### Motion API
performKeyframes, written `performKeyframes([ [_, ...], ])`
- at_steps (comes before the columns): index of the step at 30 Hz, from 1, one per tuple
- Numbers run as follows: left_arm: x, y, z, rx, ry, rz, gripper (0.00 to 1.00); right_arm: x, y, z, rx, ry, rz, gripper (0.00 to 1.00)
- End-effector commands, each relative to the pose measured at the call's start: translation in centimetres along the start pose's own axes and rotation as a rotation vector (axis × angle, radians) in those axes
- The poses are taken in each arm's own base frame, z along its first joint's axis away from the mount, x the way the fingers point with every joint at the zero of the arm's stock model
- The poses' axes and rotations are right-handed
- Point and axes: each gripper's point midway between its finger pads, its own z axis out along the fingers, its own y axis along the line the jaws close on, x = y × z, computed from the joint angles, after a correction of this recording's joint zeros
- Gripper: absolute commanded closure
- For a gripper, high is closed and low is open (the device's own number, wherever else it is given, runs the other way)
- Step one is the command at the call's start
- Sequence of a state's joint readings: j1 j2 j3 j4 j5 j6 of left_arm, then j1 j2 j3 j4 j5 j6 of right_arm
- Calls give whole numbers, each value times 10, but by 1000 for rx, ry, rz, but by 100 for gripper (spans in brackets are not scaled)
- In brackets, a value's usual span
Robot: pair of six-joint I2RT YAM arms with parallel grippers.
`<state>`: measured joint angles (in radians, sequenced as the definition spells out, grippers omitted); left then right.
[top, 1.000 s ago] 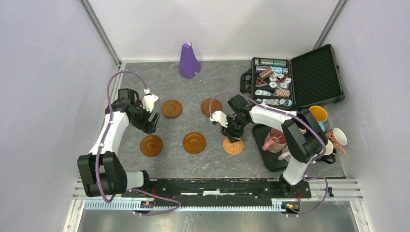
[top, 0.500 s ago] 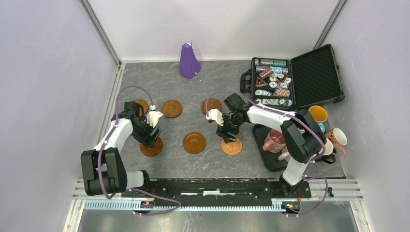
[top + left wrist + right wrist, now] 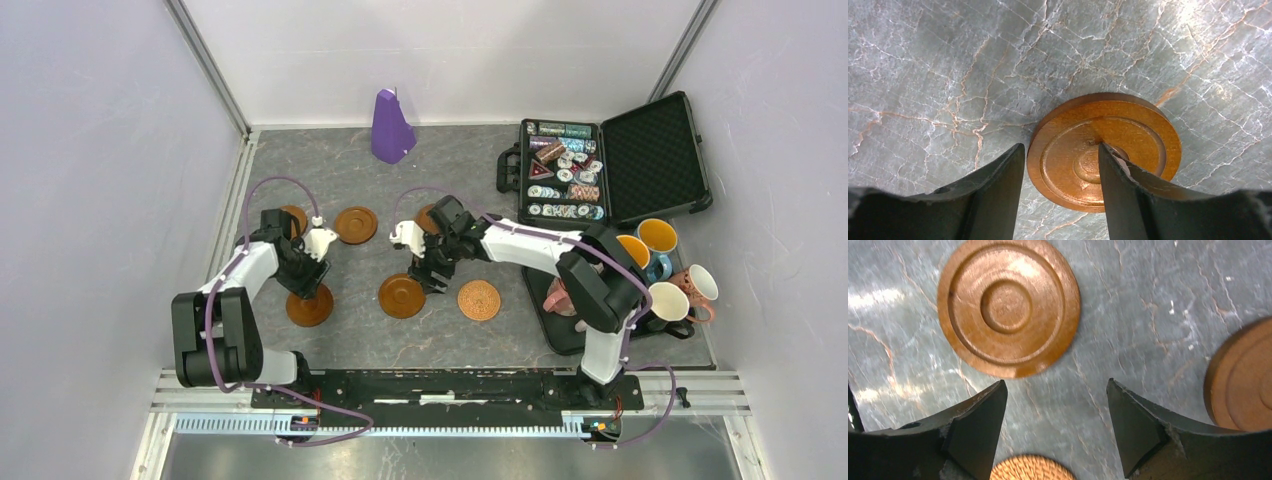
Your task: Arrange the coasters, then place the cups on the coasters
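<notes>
Six coasters lie in two rows on the table. The back row holds three brown coasters: one (image 3: 291, 214) half hidden by my left arm, one (image 3: 355, 224) in full view, and one (image 3: 431, 217) behind my right arm. In front lie two brown coasters (image 3: 309, 308) (image 3: 402, 296) and the patterned coaster (image 3: 479, 300). My left gripper (image 3: 304, 290) (image 3: 1060, 147) is open astride the front-left coaster (image 3: 1128, 130), one finger beside its rim and one over its centre. Above bare table between coasters, my right gripper (image 3: 431, 277) (image 3: 1056, 382) is open and empty. The cups (image 3: 658, 236) (image 3: 569, 290) stand at the right.
A black tray (image 3: 541, 305) under the cups sits at the right edge, by my right arm. An open black case of poker chips (image 3: 565, 170) lies at the back right. A purple cone-shaped object (image 3: 390, 128) stands at the back.
My right gripper let go of the patterned coaster, opened and moved left towards the middle coaster. My left gripper came forward onto the front-left coaster and its jaws narrowed.
</notes>
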<state>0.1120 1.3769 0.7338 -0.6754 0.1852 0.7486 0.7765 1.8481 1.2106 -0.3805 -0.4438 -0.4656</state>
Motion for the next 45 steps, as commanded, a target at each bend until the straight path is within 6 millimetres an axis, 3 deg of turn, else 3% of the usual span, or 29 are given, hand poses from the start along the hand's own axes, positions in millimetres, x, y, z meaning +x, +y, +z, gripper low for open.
performKeyframes([
  [1, -17, 17, 1, -51, -48, 14, 39, -40, -8, 14, 50, -92, 38, 20],
  [8, -25, 19, 5, -49, -76, -26, 42, -34, 2, 39, 69, -58, 24, 23],
  [17, -42, 34, 8, -71, -107, -69, 43, -40, -16, 57, 123, -50, 46, 37],
  [26, -57, 46, 6, -82, -124, -74, 43, -46, -31, 62, 161, -48, 45, 42],
  [39, -54, 44, 3, -83, -119, -73, 41, -59, -58, 62, 240, -58, 59, 43],
  [45, -54, 43, 5, -77, -118, -78, 41, -67, -57, 66, 220, -84, 74, 44],
])
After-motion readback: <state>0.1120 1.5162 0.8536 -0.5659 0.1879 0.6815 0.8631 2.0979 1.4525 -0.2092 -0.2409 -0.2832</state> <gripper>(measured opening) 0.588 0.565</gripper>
